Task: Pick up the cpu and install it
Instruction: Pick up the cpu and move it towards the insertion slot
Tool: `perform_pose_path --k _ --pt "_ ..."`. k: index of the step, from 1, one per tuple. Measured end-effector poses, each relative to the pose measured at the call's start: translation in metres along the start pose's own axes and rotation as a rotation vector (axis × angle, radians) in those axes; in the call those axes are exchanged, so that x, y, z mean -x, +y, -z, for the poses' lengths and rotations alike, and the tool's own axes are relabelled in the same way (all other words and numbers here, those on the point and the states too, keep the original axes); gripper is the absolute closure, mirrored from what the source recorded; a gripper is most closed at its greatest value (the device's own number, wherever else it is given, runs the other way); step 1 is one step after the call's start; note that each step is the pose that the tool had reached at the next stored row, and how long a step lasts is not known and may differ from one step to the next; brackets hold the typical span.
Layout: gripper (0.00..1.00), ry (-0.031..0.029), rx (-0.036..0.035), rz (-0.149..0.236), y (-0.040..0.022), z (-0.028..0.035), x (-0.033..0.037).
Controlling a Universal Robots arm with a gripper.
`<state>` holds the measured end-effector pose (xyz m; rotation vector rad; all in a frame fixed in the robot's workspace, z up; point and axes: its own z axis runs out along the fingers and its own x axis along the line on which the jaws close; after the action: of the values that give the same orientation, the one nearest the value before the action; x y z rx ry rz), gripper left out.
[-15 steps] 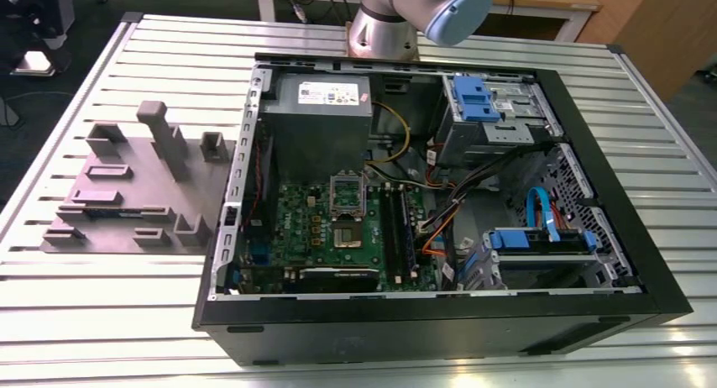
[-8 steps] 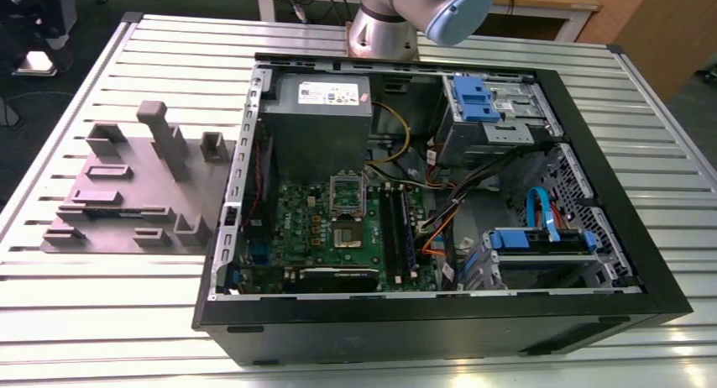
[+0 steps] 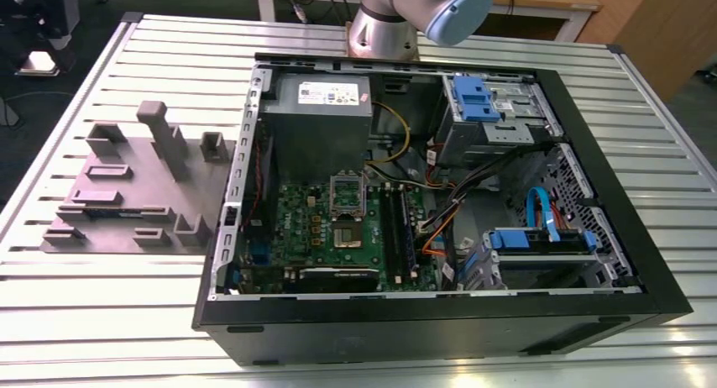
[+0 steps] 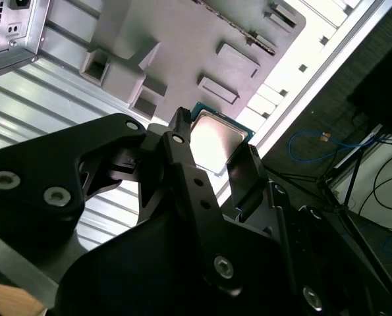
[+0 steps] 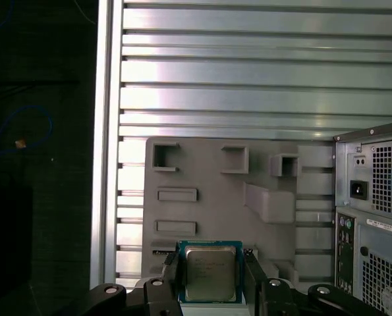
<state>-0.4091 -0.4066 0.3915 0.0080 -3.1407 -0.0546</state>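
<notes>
The cpu (image 5: 210,273) is a small square chip with a dull silver top and a thin green rim. It hangs high above the table, and my gripper (image 5: 212,282) is shut on it, one black finger against each of two opposite sides. In the second wrist view the cpu (image 4: 217,139) also sits between the fingertips of the gripper (image 4: 215,150). Lower down and off to one side lies the grey fixture block (image 5: 235,197). In the exterior view the open computer case (image 3: 583,102) lies on its side, with the motherboard socket (image 3: 348,234) and its raised metal frame (image 3: 348,191) exposed.
The grey fixture block (image 3: 123,191) with upright posts stands on the slatted metal table (image 3: 90,304) at the exterior view's left of the case. Inside the case are a power supply (image 3: 319,98), drive bays with blue clips (image 3: 476,102) and loose cables (image 3: 538,207). The arm's base (image 3: 387,31) rises behind the case.
</notes>
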Motion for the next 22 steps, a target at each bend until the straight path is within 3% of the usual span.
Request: perform_pose_path --k 13,22 --pt "0.53 0.0000 0.0000 0.000 0.0000 0.0000 0.0072" --pt "0.53 -0.0001 0.0001 0.000 0.0000 0.0000 0.0076"
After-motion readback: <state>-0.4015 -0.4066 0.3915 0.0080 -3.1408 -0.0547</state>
